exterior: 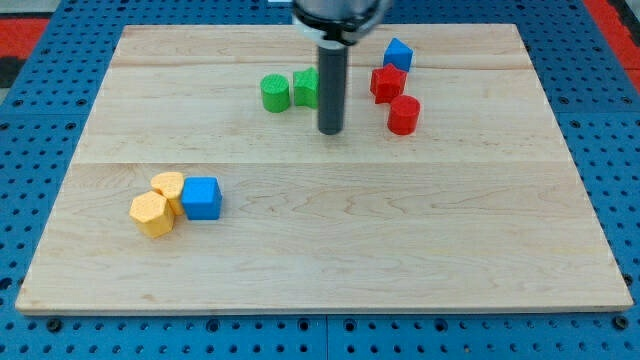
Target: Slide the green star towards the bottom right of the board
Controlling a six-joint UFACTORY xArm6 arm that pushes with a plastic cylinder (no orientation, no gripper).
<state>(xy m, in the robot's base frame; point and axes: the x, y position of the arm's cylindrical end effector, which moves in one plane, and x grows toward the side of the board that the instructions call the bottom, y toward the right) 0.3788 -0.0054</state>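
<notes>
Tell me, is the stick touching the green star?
Cannot tell. In the camera view my tip ends just below the green star, but the rod covers the star's right edge, hiding any contact or gap.

You are looking at a robotics lab bench, not a home or a shop. The landmark is the pale wooden board (330, 230), a plain work surface made of joined planks. All around the board lies a blue perforated base plate (60, 80) with a regular grid of mounting holes, typical of test rigs. Beyond the board's top corners the surface turns red (30, 30). Over the board's upper middle a dark machine rod (330, 90) hangs down.
</notes>
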